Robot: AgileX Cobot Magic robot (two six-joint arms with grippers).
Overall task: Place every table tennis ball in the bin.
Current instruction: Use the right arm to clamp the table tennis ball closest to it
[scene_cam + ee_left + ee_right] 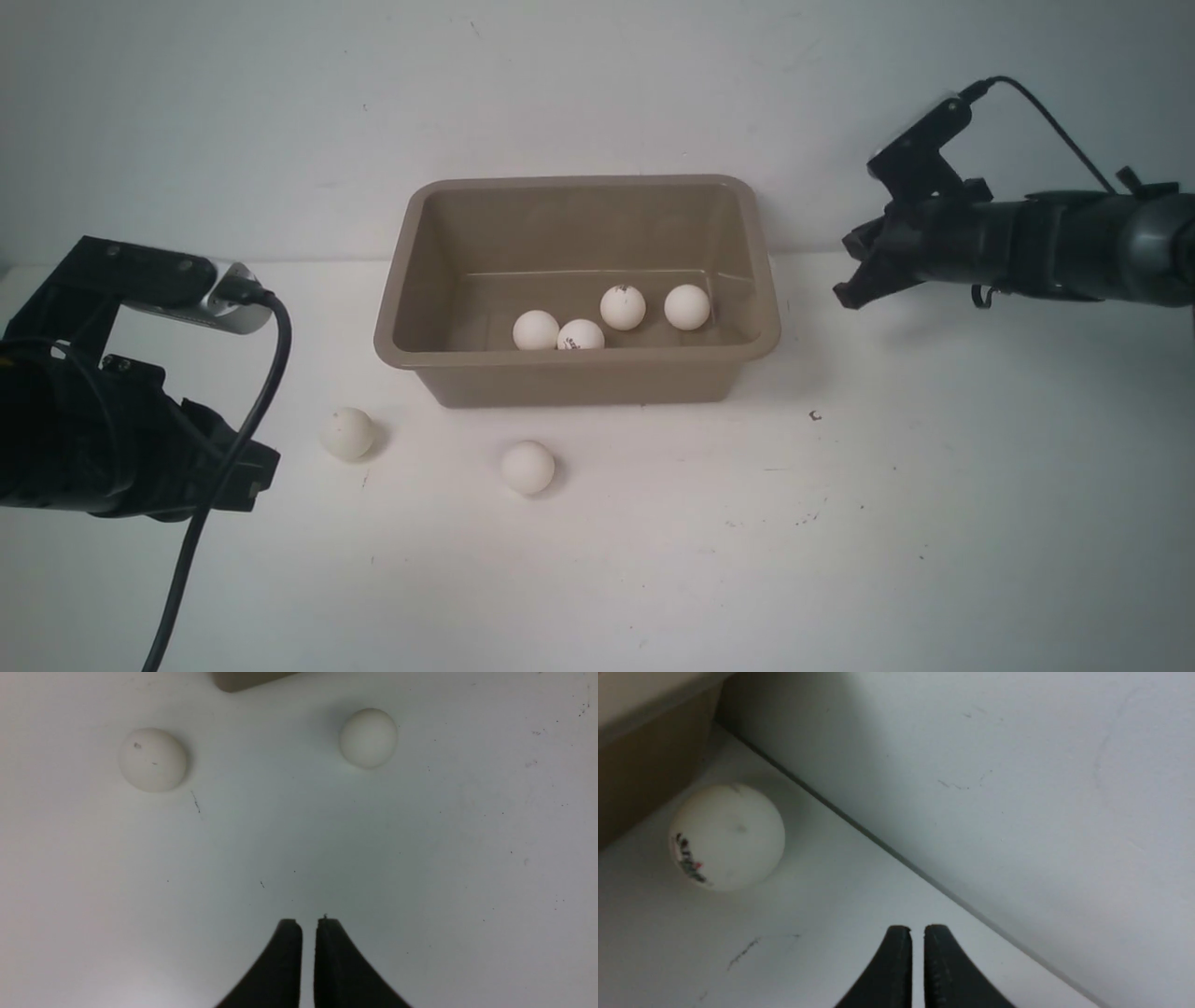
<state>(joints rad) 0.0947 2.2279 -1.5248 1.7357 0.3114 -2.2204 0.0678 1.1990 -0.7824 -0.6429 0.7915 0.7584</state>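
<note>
The taupe bin [425, 280] stands mid-table with several table tennis balls inside, among them one [536, 329] by its near wall and one [687, 307] further right. Two balls lie on the table in front of it: one [346, 433] [152, 759] and another [527, 467] [368, 738]. My left gripper [252, 478] [308, 921] hovers shut and empty, short of both. Held above the table right of the bin, my right gripper [845, 280] [917, 928] is shut on nothing. Its wrist view shows a printed ball [727, 836] beside the bin's wall [644, 765], close to the back wall.
A grey back wall [597, 93] meets the white table [840, 523] just behind the bin. A black cable [224, 467] hangs from the left arm's camera. A corner of the bin [243, 679] shows in the left wrist view.
</note>
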